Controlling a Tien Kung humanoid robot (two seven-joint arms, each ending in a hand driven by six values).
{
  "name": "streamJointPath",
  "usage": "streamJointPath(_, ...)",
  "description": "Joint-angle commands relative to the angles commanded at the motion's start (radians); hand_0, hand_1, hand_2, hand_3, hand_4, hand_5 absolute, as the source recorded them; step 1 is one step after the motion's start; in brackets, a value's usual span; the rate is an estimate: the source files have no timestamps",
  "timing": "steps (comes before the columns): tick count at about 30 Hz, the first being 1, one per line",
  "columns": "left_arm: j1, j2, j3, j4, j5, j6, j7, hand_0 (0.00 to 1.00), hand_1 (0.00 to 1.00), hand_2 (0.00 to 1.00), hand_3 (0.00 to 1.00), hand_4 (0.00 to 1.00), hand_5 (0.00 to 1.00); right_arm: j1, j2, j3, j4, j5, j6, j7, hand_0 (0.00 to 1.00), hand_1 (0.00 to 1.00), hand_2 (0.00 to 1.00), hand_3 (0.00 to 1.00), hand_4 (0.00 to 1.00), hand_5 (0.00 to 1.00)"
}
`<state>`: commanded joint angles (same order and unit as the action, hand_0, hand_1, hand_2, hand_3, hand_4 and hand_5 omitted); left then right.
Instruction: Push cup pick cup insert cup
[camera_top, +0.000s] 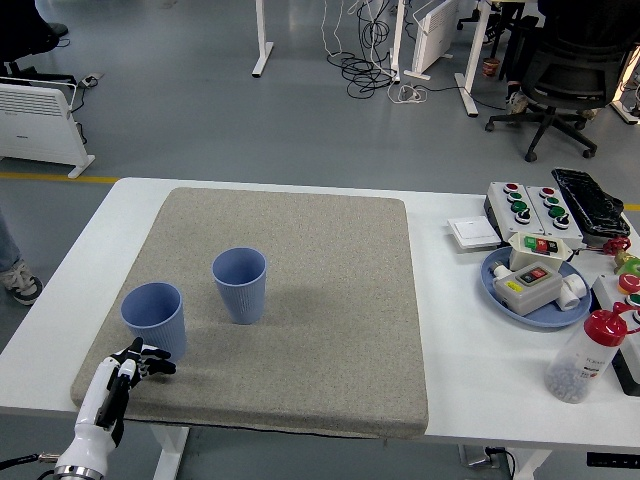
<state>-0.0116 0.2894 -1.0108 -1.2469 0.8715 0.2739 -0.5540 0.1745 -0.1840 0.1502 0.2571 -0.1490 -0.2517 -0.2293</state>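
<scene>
While the left hand (128, 368), white-backed with black fingers, hovers over the near-left corner of the grey felt mat (330, 330), the risk sits right in front of it. Its fingertips (160, 352) point at the base of the near blue ribbed plastic cup (155, 320), just beside it; whether they touch it cannot be told from this view.

Risks, as judged:
- A push landing high on the cup wall would likely tip it over rather than slide it, since the mat looks grippy.
- A push off centre could spin the cup or send it past the second blue ribbed cup (240, 284) instead of toward it.
- Too hard a shove could knock both cups down, as they stand near each other.

Hand state: fingers loosely spread, relaxed, holding nothing. No grasp formed.

Cups: both upright, mouths up, on the left half of the mat. Near cup toward the table's near-left corner; second cup just beyond it and to its right, apart from it.

Right arm: not seen.

Further out, near the right edge of the white table (470, 380): a blue dish holding white plastic bottles, with button boxes (535, 285) and a clear bottle with a red cap (588, 355) beside it. None of it is near the work.
</scene>
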Motion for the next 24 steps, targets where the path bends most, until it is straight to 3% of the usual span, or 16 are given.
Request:
streamJointPath(10, -0.055, -0.022, 0.007, 0.063, 0.039, 0.005, 0.017, 0.568, 0.469, 0.448, 0.433, 0.523, 0.998, -0.008, 0.003, 0.013, 0.0, -0.023, 0.001, -0.007, 0.689, 0.617, 0.63, 0.544, 0.091, 0.482)
streamJointPath(24, -0.149, -0.048, 0.017, 0.156, 0.016, -0.002, 0.008, 0.572, 0.472, 0.452, 0.437, 0.53, 0.998, 0.0, 0.004, 0.003, 0.0, -0.005, 0.001, -0.003, 0.69, 0.617, 0.629, 0.543, 0.09, 0.48)
